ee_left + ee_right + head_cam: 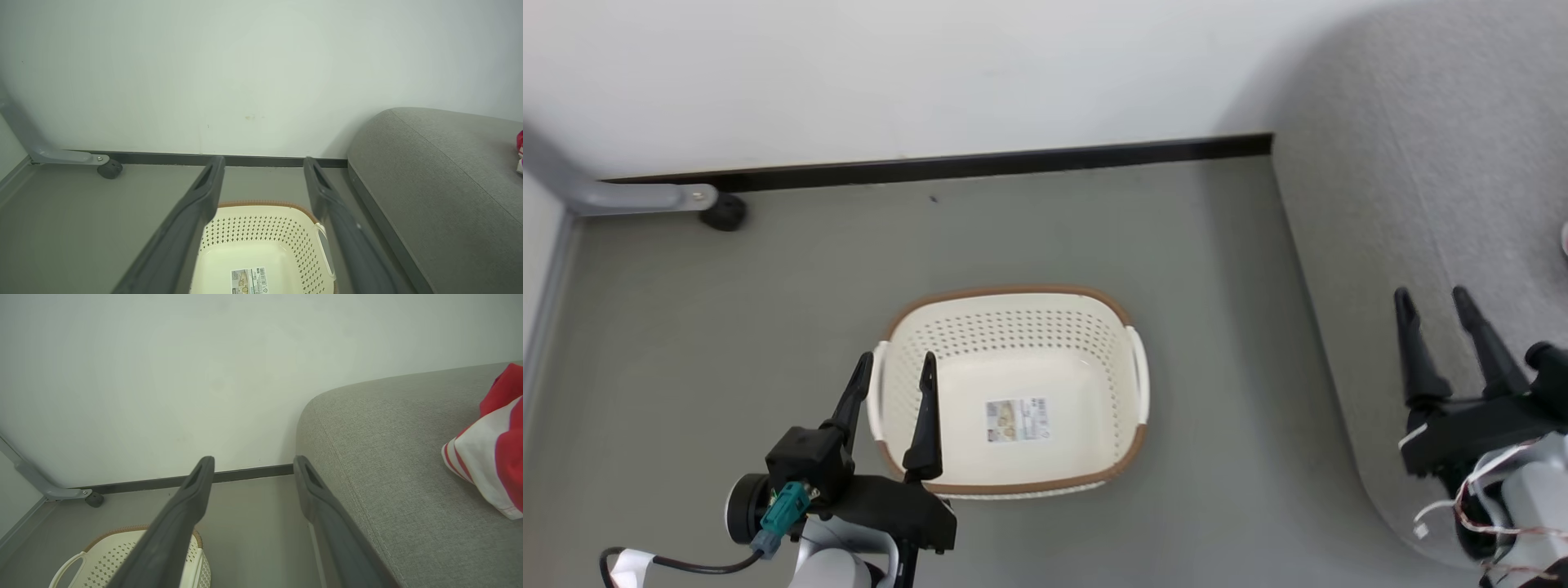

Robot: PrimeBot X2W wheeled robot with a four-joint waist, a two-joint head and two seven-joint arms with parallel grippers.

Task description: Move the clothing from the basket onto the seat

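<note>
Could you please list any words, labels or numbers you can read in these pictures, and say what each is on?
Paper label on the inner bottom of the basket: print and a barcode, too small to read.
No other text is visible.

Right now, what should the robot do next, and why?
Probably just pull back and stop. The basket holds nothing but its paper label, the clothing lies on the seat, and the left gripper and right gripper are open and empty.
</note>
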